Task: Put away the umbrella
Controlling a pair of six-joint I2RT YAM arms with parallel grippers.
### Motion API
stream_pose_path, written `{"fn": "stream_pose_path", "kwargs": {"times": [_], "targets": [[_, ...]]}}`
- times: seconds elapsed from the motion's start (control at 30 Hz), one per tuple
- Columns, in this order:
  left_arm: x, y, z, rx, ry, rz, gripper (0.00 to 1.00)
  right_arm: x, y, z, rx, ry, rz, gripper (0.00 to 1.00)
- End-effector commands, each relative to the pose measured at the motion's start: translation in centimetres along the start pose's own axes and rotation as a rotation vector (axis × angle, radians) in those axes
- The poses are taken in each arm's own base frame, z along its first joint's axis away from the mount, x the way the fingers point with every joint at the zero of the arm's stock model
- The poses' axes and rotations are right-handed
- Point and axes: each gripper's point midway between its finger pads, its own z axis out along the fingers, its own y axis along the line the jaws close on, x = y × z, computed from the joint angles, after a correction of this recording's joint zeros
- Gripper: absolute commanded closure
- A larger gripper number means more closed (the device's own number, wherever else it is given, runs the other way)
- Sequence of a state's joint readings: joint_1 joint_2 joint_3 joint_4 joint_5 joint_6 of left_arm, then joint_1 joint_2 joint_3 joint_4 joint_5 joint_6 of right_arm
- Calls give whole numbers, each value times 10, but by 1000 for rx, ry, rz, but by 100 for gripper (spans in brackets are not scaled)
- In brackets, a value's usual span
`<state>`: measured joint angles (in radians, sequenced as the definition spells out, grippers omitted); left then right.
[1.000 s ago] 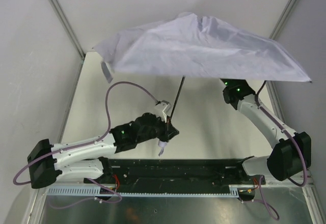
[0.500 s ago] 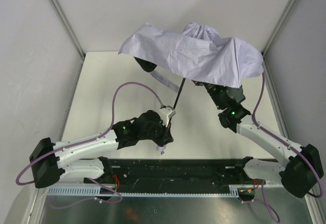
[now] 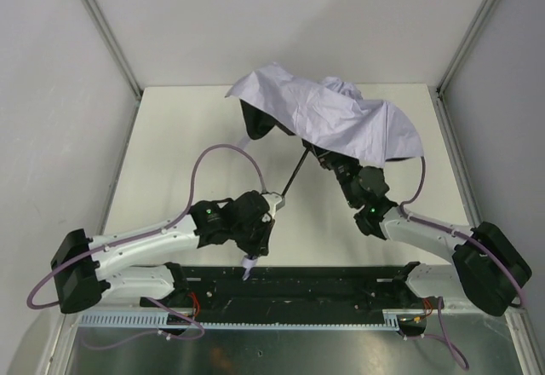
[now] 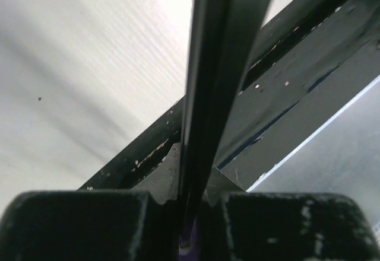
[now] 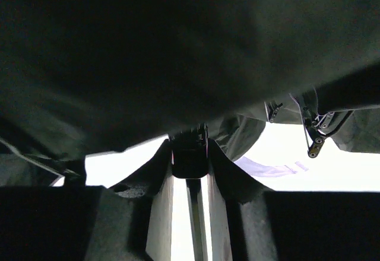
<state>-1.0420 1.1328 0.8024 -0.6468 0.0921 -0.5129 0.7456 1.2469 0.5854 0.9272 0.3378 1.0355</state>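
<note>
The umbrella's pale lavender canopy [image 3: 332, 115] hangs half-collapsed over the far middle of the table. Its thin black shaft [image 3: 294, 170] slants down toward the near left, and the small pale handle [image 3: 248, 265] pokes out below my left gripper [image 3: 264, 220]. In the left wrist view, that gripper [image 4: 193, 184] is shut on the shaft [image 4: 222, 65]. My right gripper [image 3: 330, 162] reaches under the canopy's edge. In the right wrist view, it [image 5: 190, 163] is shut on the black runner [image 5: 190, 154] that slides along the shaft, with dark canopy fabric [image 5: 178, 47] overhead.
A black rail [image 3: 341, 283] runs along the near table edge beneath both arms. White walls and metal posts [image 3: 102, 30] close in the table on three sides. A folded rib joint [image 5: 314, 136] and a pale closing strap [image 5: 273, 169] hang beside the right gripper.
The canopy has gone from spread wide to half-folded. My right arm swung inward and down along the shaft with the runner. My left gripper drew the handle toward the near edge.
</note>
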Motion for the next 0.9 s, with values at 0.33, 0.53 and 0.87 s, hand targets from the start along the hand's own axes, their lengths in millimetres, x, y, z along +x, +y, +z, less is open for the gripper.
{"fn": "stream_pose_path", "kwargs": {"times": [0.33,0.53,0.87], "targets": [[-183,-48,-64,217,-730,-119,77,47,6,-42,-135,529,21,100],[-170,-41,-61,243,-769,-135,74,45,27,-31,-154,525,-29,100],[-108,-77,-117,518,-867,211,20,-10,17,-25,-316,452,-388,100]]}}
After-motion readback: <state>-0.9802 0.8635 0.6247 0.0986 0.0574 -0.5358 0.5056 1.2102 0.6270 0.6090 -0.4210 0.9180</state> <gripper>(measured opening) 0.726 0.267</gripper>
